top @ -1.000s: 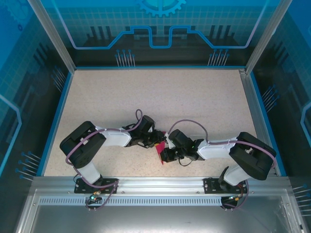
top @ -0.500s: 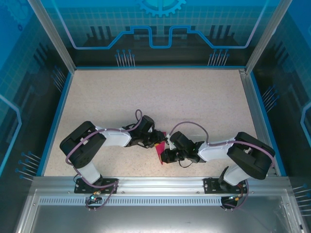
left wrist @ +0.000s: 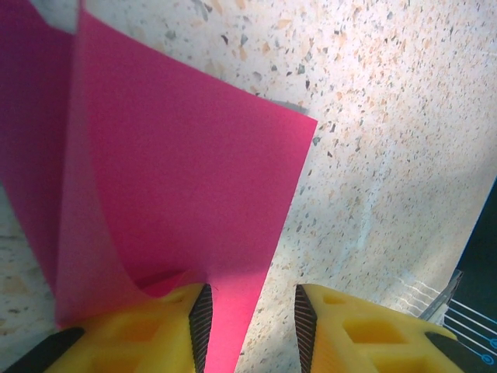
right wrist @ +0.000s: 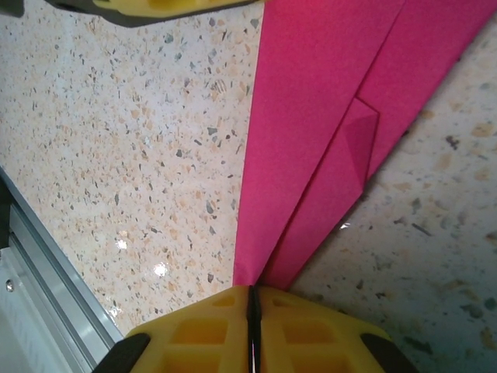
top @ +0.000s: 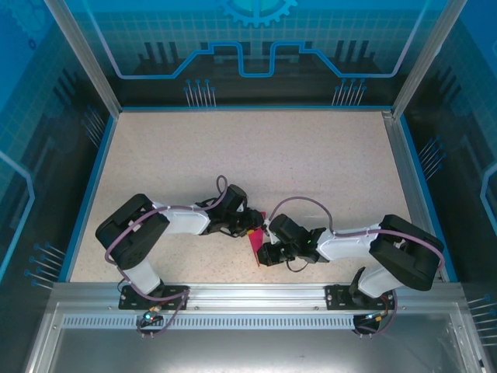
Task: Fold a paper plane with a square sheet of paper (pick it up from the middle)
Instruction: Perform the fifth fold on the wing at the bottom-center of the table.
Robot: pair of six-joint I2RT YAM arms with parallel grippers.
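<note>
Speckled bench (top: 311, 163). Right pincer (right wrist: 253, 303) clamped on folded pink sheet of paper (right wrist: 311, 116) fanning ahead of it. Left pincer (left wrist: 250, 315) apart, sheet edge between its fingers (left wrist: 342, 326).

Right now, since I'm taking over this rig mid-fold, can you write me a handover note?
Left end effector: jaws apart, the pink paper lying over one finger, not pinched.
Right end effector: shut on the paper's folded edge.
Paper: between the two arms, near the front edge of the table.
Done: sheet in hand, several layers folded over.
To do: the rest of the folds; already tapers to a narrow point.
</note>
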